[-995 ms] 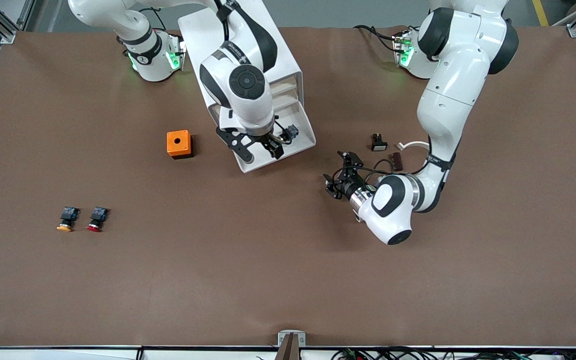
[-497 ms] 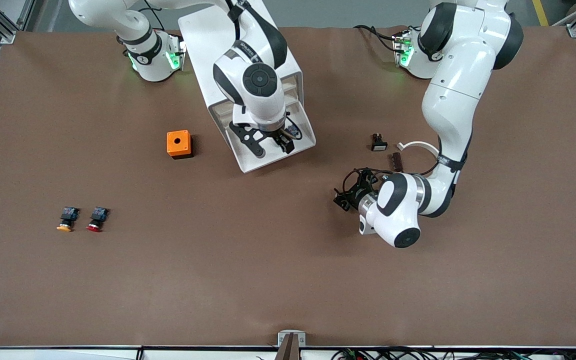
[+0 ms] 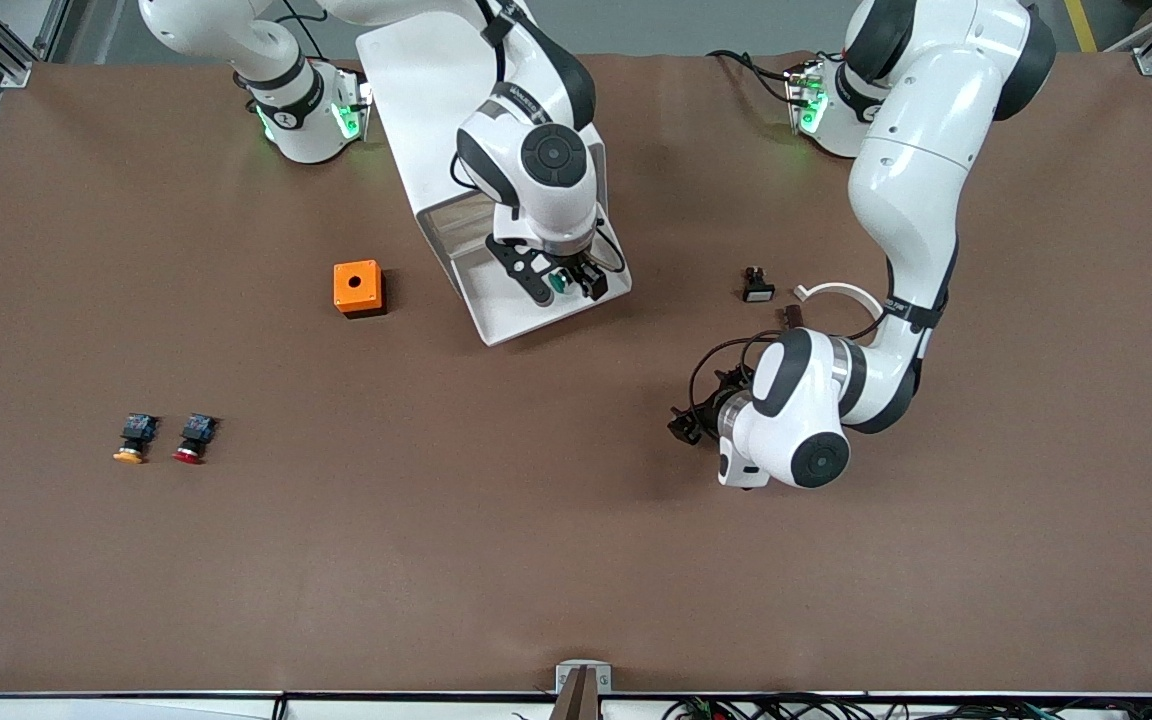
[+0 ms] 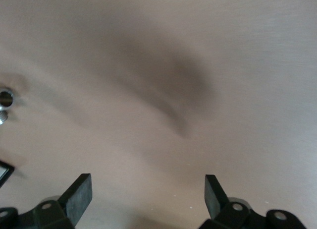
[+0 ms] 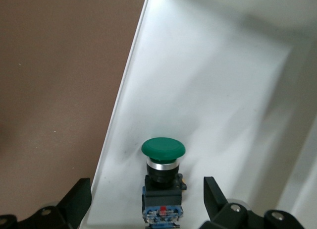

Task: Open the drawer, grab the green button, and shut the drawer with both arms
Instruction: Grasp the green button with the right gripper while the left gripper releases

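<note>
Green marks the button (image 5: 163, 177): a domed cap on a black body, lying in the pulled-out drawer (image 3: 511, 310), upper centre of the front view. In the right wrist view it sits low in the frame, between the two fingers and just beside the drawer's edge wall. The right gripper (image 3: 566, 285) hangs over it with fingers spread wide and nothing held.

It looks light and rigid, hard plastic throughout. The smooth dome would likely slip under the pads, so the squarer black body below the cap seems the better place to pinch, flat sides giving the fingers something to bear on. The white drawer floor looks slick, so the button may skid or tip if one finger arrives first. The nearby wall leaves that finger little room.

Lower right of centre in the front view, the left gripper (image 3: 693, 418) waits low over bare brown table (image 3: 576, 560), spread wide and empty; its wrist view shows only blurred tabletop between the fingers.

An orange box (image 3: 357, 288) sits beside the drawer toward the right arm's end. Yellow (image 3: 134, 438) and red (image 3: 194, 438) buttons lie at lower left, well apart from the drawer.
</note>
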